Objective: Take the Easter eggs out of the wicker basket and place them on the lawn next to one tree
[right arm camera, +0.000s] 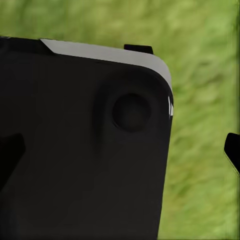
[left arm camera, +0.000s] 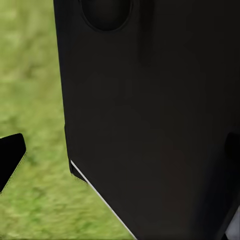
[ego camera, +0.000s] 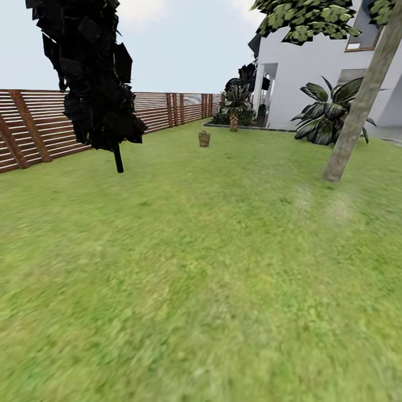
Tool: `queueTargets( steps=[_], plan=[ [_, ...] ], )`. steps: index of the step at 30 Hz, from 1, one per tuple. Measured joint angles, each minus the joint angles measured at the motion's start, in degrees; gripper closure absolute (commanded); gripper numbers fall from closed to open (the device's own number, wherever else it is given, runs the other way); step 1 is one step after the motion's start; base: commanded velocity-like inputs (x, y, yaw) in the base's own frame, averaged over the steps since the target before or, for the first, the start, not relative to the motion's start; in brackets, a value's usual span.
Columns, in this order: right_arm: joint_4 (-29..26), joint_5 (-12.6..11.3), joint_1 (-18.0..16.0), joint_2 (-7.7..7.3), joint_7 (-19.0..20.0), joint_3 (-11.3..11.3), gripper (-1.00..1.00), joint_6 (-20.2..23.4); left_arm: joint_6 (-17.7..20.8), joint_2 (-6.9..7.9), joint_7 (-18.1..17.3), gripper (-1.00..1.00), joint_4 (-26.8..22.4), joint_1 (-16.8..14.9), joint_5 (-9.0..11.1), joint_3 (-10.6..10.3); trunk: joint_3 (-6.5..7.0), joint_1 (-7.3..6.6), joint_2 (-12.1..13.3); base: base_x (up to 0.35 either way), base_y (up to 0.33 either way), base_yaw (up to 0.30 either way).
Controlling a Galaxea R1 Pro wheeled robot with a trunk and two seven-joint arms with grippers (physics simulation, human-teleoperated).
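Head view: a small brown wicker basket (ego camera: 204, 138) stands upright far off on the mottled green lawn (ego camera: 201, 268), near the slatted fence (ego camera: 33, 125); its contents cannot be made out. A pale, leaning tree (ego camera: 360, 106) rises at right. Wrist views show dark robot bodywork over grass; whether either hand is spread cannot be told.
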Motion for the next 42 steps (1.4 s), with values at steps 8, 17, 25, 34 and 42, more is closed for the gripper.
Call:
queueTargets(
  steps=[8, 17, 25, 34, 42],
  plan=[
    [0.0, 0.0, 0.0, 0.00, 0.0, 0.0, -1.00, 0.0, 0.0, 0.00, 0.0, -1.00, 0.0, 0.0, 0.0, 0.0, 0.00, 0.00, 0.0, 0.339, 0.000, 0.000],
    [0.0, 0.0, 0.0, 0.00, 0.0, -0.1, -1.00, 0.0, 0.0, 0.00, 0.0, -1.00, 0.0, 0.0, 0.0, 0.0, 0.00, 0.00, 0.0, 0.340, 0.000, 0.000],
    [0.0, 0.0, 0.0, 0.00, 0.0, -0.1, -1.00, 0.0, 0.0, 0.00, 0.0, -1.00, 0.0, 0.0, 0.0, 0.0, 0.00, 0.00, 0.0, 0.339, 0.000, 0.000],
    [0.0, 0.0, 0.0, 0.00, 0.0, -0.1, -1.00, 0.0, 0.0, 0.00, 0.0, -1.00, 0.0, 0.0, 0.0, 0.0, 0.00, 0.00, 0.0, 0.340, 0.000, 0.000],
    [0.0, 0.0, 0.0, 0.00, 0.0, -0.1, -1.00, 0.0, 0.0, 0.00, 0.0, -1.00, 0.0, 0.0, 0.0, 0.0, 0.00, 0.00, 0.0, 0.339, 0.000, 0.000]
  ],
)
